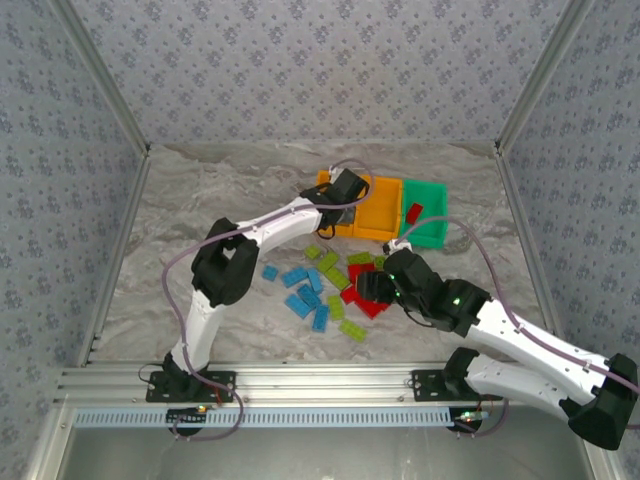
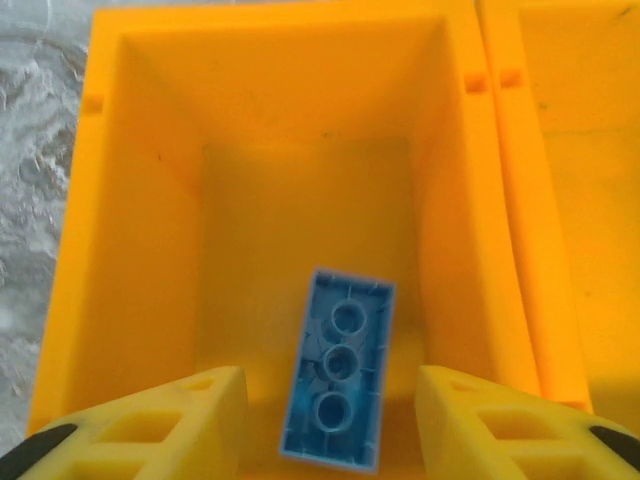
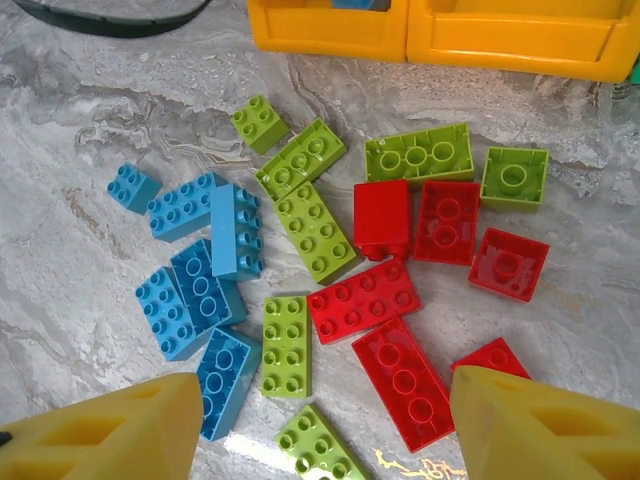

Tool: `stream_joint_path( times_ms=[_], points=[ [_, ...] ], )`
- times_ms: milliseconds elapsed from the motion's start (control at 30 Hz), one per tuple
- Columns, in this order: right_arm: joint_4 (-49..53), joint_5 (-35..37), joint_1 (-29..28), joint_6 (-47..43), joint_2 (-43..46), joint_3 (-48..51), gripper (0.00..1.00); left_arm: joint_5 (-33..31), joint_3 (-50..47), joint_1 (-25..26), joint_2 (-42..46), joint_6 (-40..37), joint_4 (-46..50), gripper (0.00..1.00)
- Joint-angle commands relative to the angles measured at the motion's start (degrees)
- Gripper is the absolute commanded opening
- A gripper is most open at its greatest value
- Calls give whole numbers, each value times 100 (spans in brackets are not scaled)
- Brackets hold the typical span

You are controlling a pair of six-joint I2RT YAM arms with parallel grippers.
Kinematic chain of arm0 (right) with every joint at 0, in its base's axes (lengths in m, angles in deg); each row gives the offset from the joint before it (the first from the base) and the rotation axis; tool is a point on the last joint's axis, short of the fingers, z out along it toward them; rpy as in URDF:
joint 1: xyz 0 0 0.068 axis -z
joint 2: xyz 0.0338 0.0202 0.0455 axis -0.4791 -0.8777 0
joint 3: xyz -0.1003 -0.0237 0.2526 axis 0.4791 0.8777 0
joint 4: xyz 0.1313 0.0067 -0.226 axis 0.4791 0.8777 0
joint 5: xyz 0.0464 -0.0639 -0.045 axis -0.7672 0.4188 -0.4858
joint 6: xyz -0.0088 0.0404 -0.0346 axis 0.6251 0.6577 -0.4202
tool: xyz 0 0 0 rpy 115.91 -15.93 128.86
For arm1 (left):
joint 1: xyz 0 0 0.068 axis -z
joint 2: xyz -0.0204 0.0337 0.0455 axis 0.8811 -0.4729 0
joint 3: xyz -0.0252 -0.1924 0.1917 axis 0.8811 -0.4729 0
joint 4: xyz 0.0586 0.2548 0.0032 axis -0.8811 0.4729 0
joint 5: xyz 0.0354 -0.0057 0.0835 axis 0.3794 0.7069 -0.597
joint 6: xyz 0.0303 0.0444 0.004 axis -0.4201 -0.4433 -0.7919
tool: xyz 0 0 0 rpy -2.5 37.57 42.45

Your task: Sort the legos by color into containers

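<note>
My left gripper [image 2: 330, 385] hangs open over the left orange container [image 2: 150, 200]. A blue lego [image 2: 338, 368] sits between the fingers with a gap on each side, its hollow underside facing up. I cannot tell whether it rests on the bin floor. In the top view the left gripper [image 1: 345, 195] is above that bin [image 1: 325, 182]. My right gripper [image 3: 325, 385] is open above the loose legos, holding nothing. Below it lie blue bricks [image 3: 200, 270], lime green bricks [image 3: 310, 215] and red bricks [image 3: 400, 380]. In the top view the right gripper [image 1: 372, 287] hovers over the red bricks [image 1: 362, 300].
A second orange container [image 1: 382, 215] and a green one [image 1: 432, 192] stand to the right of the first; a red brick [image 1: 413, 212] lies in the green one. Patterned walls enclose the marbled table [image 1: 200, 220]. A metal rail [image 1: 320, 380] runs along the near edge.
</note>
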Motion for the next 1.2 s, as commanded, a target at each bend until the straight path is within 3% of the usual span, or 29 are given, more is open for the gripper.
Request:
stream_joint_path(
  times_ms=[0,167,367,533,700,800,933,1167],
  points=[
    [167,101,31,125,109,40,71,20,241,5,205,-60,-163,50],
    [108,121,40,165,120,84,71,224,-309,41,1032,-53,-298,47],
    [17,32,45,-260,-489,-152,70,509,-2300,455,3452,-382,-678,46],
    [-293,-371,27,-1424,-1614,-524,68,847,-3634,841,5569,-1529,254,45],
    [-391,-571,36,-2243,-3071,-1205,65,1399,-4449,858,7099,-2353,1496,54],
    [-354,-437,40,-2476,-3871,-1671,65,982,-4940,1193,7646,-2608,1666,57],
    [-389,-75,111,-2637,-4634,-2018,60,1830,-5174,1258,7963,-2881,1885,69],
    [-495,-329,319,-2712,-5245,-2176,56,2010,-5217,1240,8244,-3116,2589,89]
  ],
)
